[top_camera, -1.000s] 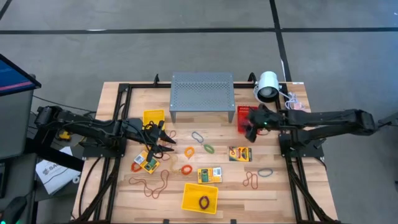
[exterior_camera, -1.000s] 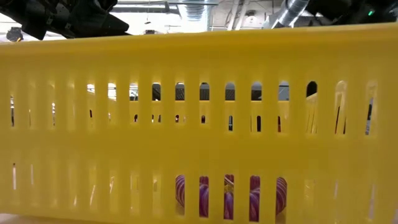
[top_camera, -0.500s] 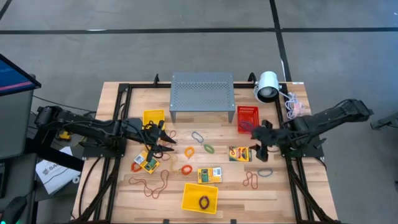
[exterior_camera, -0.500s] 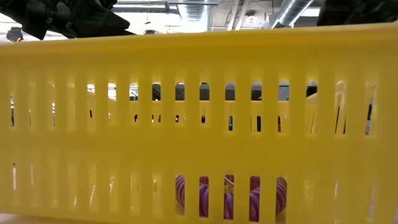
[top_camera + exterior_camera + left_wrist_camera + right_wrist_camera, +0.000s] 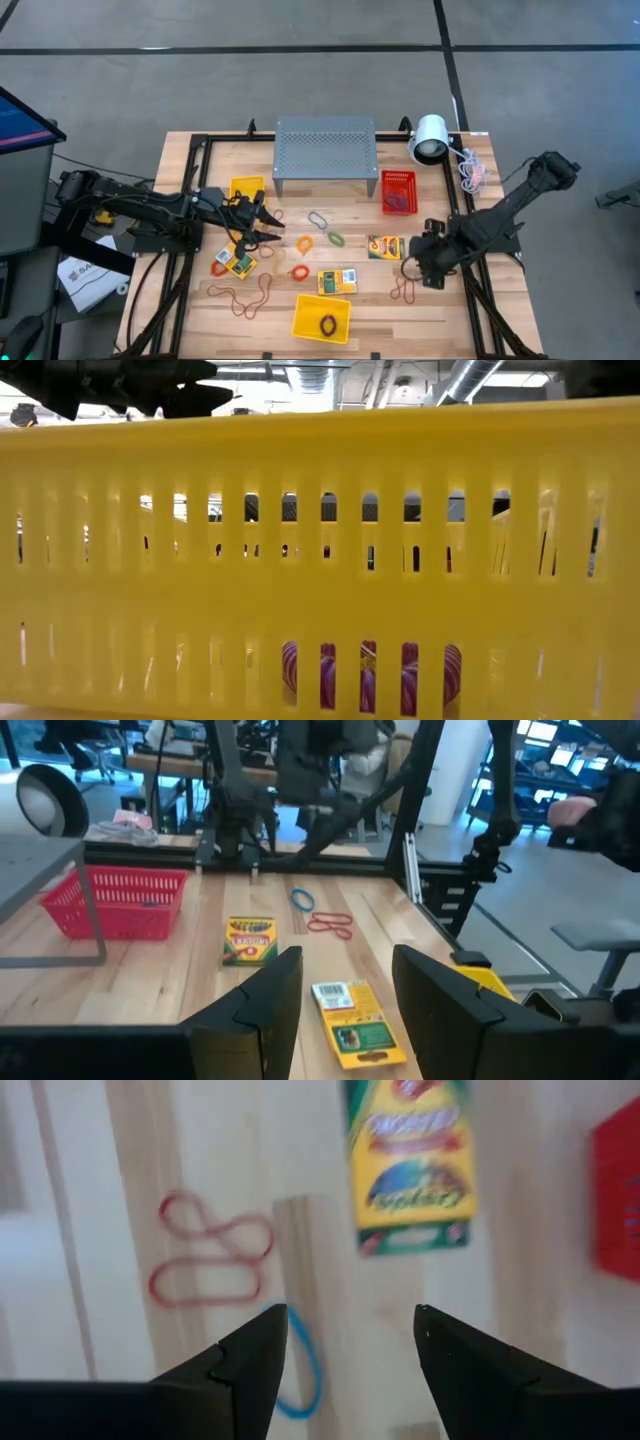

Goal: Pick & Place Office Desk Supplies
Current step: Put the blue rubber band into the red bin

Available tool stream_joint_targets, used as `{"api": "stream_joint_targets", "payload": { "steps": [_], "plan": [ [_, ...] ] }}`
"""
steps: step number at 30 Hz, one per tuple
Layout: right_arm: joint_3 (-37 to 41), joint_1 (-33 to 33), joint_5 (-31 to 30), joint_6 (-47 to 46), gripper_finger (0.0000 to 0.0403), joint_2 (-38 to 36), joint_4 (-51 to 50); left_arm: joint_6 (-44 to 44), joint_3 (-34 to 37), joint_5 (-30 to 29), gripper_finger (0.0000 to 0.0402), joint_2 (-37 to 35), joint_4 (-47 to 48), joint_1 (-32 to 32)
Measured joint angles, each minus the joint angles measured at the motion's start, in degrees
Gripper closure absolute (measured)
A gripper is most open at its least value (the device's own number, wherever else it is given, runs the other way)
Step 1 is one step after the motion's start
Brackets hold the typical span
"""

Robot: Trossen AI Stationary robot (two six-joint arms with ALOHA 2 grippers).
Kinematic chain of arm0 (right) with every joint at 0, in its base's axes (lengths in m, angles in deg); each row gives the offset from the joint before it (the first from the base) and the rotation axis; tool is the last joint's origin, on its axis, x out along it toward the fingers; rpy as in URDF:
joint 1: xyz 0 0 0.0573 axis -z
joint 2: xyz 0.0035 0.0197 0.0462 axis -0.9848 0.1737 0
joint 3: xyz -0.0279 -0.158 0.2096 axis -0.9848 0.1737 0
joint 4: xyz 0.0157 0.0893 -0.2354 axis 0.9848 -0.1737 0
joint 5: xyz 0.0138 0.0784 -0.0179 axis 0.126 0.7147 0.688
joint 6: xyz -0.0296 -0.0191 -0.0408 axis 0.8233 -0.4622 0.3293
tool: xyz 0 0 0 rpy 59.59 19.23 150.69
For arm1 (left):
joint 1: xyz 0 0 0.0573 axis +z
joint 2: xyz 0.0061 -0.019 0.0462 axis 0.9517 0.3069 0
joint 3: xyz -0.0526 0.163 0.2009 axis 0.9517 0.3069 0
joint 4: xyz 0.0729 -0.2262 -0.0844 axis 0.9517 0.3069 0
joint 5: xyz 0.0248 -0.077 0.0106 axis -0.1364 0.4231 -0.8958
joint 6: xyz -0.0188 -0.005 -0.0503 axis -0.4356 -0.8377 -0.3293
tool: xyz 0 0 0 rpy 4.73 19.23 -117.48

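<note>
Two yellow baskets bracket the table in the high view: the nearest one (image 5: 321,317) sits at 6 o'clock with a dark band loop inside, and its slotted wall fills the whole low view. Just past it a yellow-and-green crayon box (image 5: 337,281) lies flat, with an orange band (image 5: 297,272) at its 9 o'clock and a big brown loop (image 5: 245,296) farther that way. Over at 4 o'clock there's a red band (image 5: 405,290) and a blue band (image 5: 427,276), and the right gripper (image 5: 428,266) hangs right above the blue one, fingers apart, nothing between them; its wrist view shows the blue loop just off one finger (image 5: 235,1370). A second crayon box (image 5: 386,247) lies just beside that, toward centre. On the 9 o'clock side the left gripper (image 5: 262,229) hovers with fingers apart and empty, next to a third crayon box (image 5: 240,260). Mid-table you get a grey loop (image 5: 318,219) and a green one (image 5: 337,239). Farther back, the other yellow basket (image 5: 247,189) at 10 o'clock, a red basket (image 5: 398,190) at 2 o'clock, then the grey perforated stand (image 5: 325,148) at 12 and the white lamp (image 5: 431,138) beside it.
</note>
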Motion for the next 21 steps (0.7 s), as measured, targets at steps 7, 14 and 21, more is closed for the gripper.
{"api": "stream_joint_targets", "payload": {
  "steps": [7,14,21],
  "plan": [
    [0.02,-4.42,4.29,-1.54,0.0188,5.9,-2.05,-2.81,0.0,0.02,0.0247,0.0,-2.21,0.0],
    [0.09,-7.4,3.59,-1.28,0.0188,12.89,-1.96,-4.5,0.0,0.02,0.0247,0.0,-3.05,-0.04],
    [0.13,-8.01,1.29,0.69,0.0188,17.41,0.36,-5.42,0.0,0.01,0.0247,0.0,-3.07,-1.44]
  ]
}}
